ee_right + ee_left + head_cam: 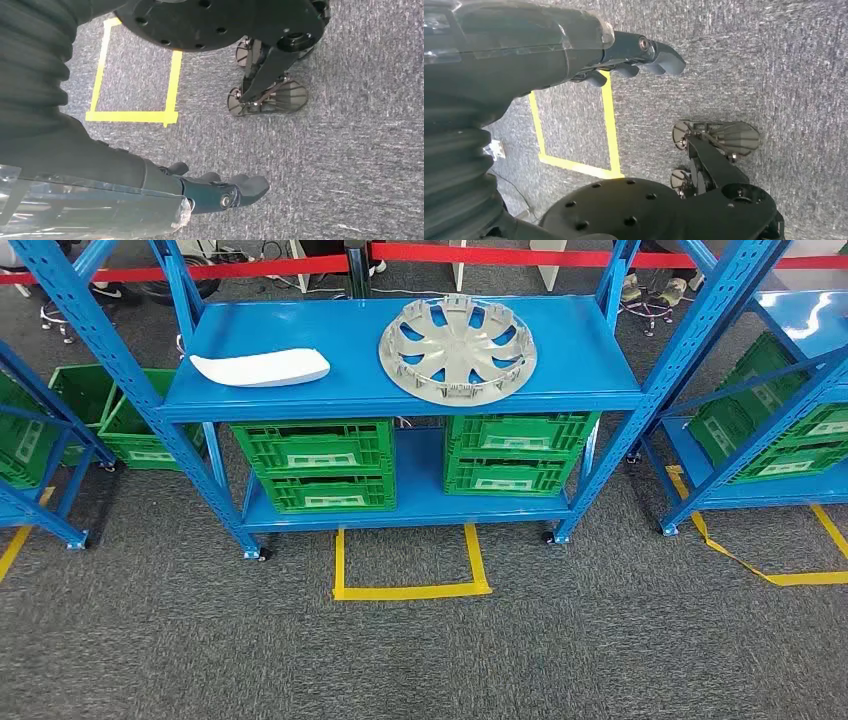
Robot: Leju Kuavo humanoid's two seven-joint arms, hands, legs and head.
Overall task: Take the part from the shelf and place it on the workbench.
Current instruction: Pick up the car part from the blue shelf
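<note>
Both my left hand [634, 57] and right hand [220, 192] hung empty over the carpet with fingers loosely extended, since I had not yet reached for the wheel cover [457, 348] lying flat on the blue shelf [350, 400].

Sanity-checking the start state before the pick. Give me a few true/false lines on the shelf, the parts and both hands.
1. The wheel cover lies on the top shelf. True.
2. The white part is in a green crate. False: it lies on the top shelf, left of the wheel cover.
3. The left hand holds a part. False: it holds nothing and hangs over the carpet.
4. Green crates sit on the lower shelf. True.
5. The right hand rests on the shelf. False: it hangs over the carpet, holding nothing.
</note>
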